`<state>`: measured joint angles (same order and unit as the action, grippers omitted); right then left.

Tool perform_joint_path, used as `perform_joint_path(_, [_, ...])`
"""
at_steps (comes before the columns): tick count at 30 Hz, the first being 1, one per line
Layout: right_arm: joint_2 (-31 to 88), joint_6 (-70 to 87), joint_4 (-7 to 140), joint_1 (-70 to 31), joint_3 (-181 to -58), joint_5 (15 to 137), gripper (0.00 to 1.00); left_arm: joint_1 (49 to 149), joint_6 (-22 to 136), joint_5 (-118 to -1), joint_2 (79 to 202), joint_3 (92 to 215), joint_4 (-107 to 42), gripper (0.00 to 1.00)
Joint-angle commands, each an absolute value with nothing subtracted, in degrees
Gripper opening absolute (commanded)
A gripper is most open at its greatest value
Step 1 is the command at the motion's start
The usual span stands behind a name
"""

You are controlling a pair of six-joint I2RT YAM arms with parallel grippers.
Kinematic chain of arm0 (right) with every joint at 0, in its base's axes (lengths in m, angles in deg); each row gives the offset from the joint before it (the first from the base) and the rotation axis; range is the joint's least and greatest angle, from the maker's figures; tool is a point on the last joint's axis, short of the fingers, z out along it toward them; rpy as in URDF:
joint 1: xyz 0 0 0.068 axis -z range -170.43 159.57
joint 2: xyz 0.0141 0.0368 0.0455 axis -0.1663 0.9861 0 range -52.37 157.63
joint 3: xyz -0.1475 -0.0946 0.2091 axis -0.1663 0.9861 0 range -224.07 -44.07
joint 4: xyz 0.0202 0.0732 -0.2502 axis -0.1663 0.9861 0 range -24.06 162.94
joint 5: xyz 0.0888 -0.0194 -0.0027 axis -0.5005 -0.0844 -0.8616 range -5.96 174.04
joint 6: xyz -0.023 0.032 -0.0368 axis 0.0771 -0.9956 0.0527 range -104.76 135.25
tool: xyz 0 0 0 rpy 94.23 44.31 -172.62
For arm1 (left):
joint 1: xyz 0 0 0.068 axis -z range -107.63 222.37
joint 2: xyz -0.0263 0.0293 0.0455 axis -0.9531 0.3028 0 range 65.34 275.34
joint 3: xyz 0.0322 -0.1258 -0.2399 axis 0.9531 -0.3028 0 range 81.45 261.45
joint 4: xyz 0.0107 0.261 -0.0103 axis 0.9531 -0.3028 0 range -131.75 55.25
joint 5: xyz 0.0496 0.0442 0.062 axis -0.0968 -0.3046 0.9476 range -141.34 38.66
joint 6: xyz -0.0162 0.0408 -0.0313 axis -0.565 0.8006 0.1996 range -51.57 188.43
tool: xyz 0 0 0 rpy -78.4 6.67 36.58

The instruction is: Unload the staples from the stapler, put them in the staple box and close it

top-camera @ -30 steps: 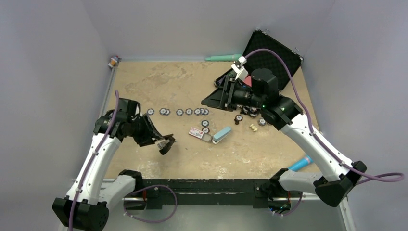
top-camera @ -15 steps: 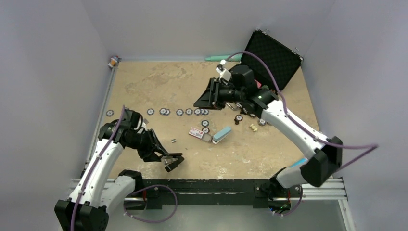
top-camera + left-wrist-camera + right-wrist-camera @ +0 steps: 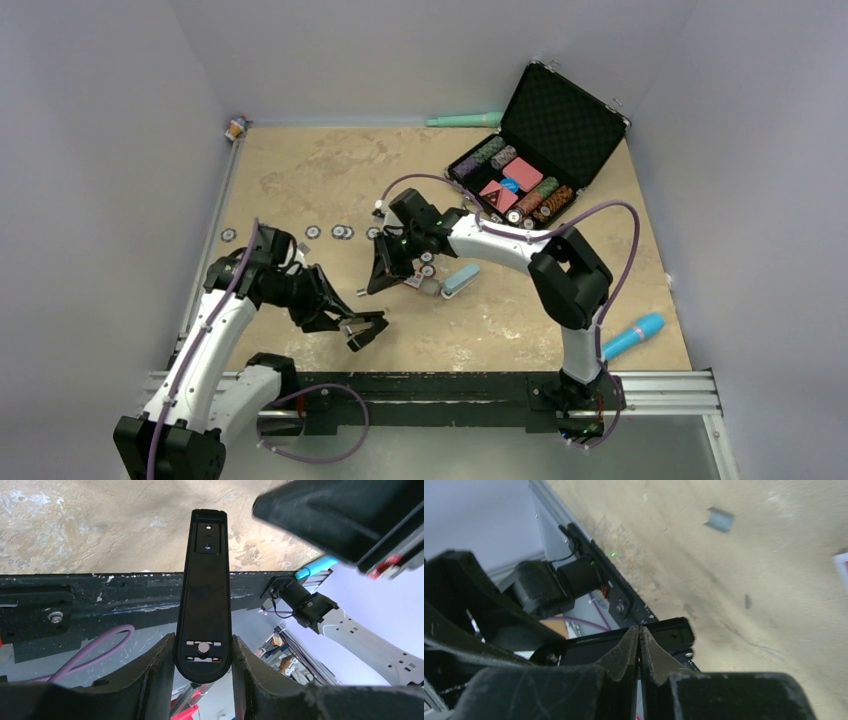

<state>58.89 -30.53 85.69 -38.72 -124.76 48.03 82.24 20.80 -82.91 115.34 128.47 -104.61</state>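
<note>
Tan worktop (image 3: 300, 170) inside pale walls, and your staples (image 3: 360, 293) lie loose on it near the middle, just beside the right pincer (image 3: 639, 632). That pincer is pinched fully together with nothing in it. Your left pincer (image 3: 362, 333) clamps the stapler (image 3: 205, 595) close to the near edge, by the black rail (image 3: 440, 385). The unloading looks mostly done, though you can't tell whether more staples sit inside. Setting the stapler down remains. There's bare room far-left, while the chip row (image 3: 340, 232) and pale blue block (image 3: 461, 280) crowd the middle.

Slim black stapler (image 3: 205, 580): in left gripper (image 3: 204, 652), above tan table's (image 3: 300, 180) near edge.
Short grey staple strip (image 3: 360, 293): on table, behind stapler.
</note>
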Motion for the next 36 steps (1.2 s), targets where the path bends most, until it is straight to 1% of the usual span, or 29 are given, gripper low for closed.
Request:
perform_joint_path(1, [58.3,-26.3,85.5,-39.4,-127.4,43.5,0.06,82.0,17.6,-87.9,117.5,128.9,-98.2,0.0])
perform_joint_path(8, [58.4,-24.3,85.3,-40.7,-123.8,43.9,0.03,82.0,17.5,-87.5,120.7,129.2,-95.4,0.0])
perform_joint_path(18, [60.3,-20.2,88.4,-42.5,-121.0,42.8,0.0,80.5,16.4,-86.8,119.4,124.3,-93.3,0.0])
perform_joint_path(28, [63.9,-16.3,92.2,-43.8,-122.8,41.5,0.0,76.9,18.8,-83.2,121.3,122.5,-93.9,0.0])
perform_joint_path(36, [65.7,-14.7,94.7,-43.9,-128.9,40.9,0.0,72.9,21.7,-82.5,125.7,121.5,-92.0,0.0])
